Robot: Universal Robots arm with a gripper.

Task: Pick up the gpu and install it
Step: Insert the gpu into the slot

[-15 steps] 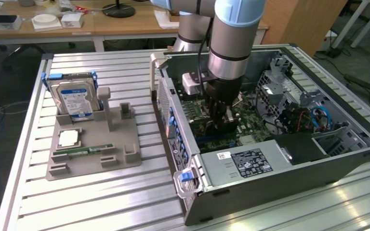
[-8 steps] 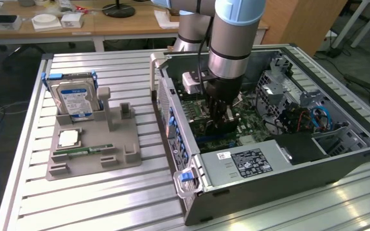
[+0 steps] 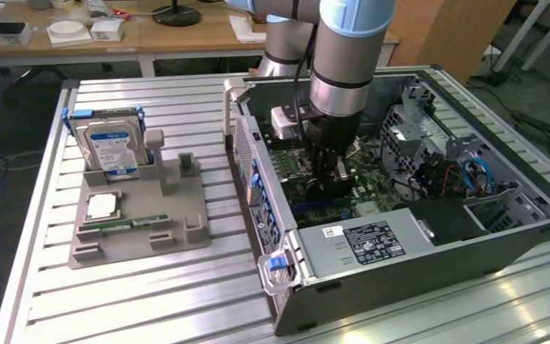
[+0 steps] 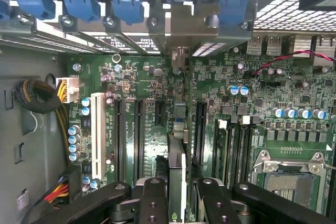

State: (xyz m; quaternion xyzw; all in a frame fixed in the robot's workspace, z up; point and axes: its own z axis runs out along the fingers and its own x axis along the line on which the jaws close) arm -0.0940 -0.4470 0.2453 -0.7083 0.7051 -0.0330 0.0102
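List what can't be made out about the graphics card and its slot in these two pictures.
- Face of the card: the wrist view shows it edge-on, and in the exterior view the pincer and arm stand in front of it.
- Slot under the card: in the wrist view the card itself covers it, so seating cannot be judged.
- Text on the power supply label: too small to read in the exterior view.

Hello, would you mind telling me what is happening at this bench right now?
The arm is down inside the open PC case. Its gripper holds the gpu edge-on just above the motherboard slots. I cannot tell whether the card is seated. The hard drive and memory stick sit on the grey tray beside the case.
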